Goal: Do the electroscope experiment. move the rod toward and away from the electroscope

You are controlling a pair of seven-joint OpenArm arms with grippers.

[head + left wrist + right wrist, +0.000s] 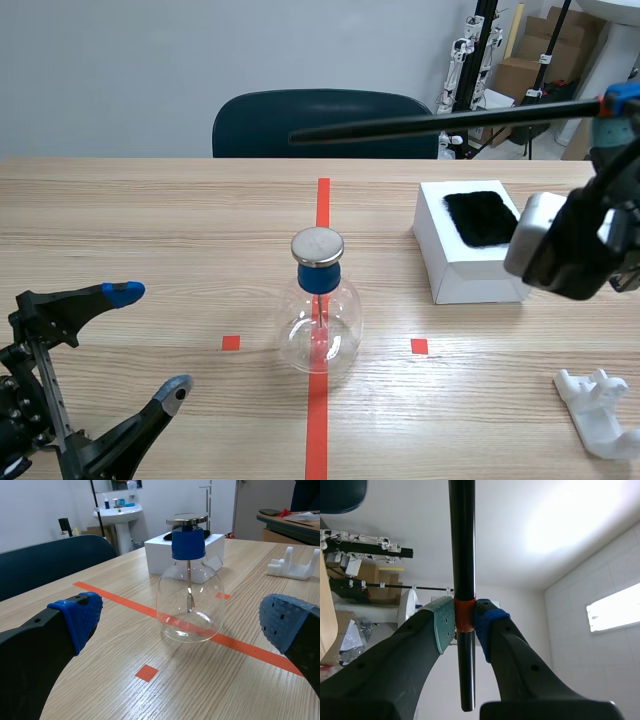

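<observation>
Rod [440,122] clamped in right gripper [464,625] at orange band [465,614] near one end. Held level, high over table [150,220], free tip well above electroscope [320,305] and well apart from metal cap [317,246]. Looks stiff, light, smooth; prob. slippery, w/ long lever on grip, so best gripped at band w/ firm pinch. Glass flask [189,605] fragile: approach only, no contact. Left gripper [150,340] low on table side, fingers [125,292] wide apart, holding nothing, near electroscope.

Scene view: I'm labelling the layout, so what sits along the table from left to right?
left gripper → glass electroscope → white box → white plastic stand
</observation>
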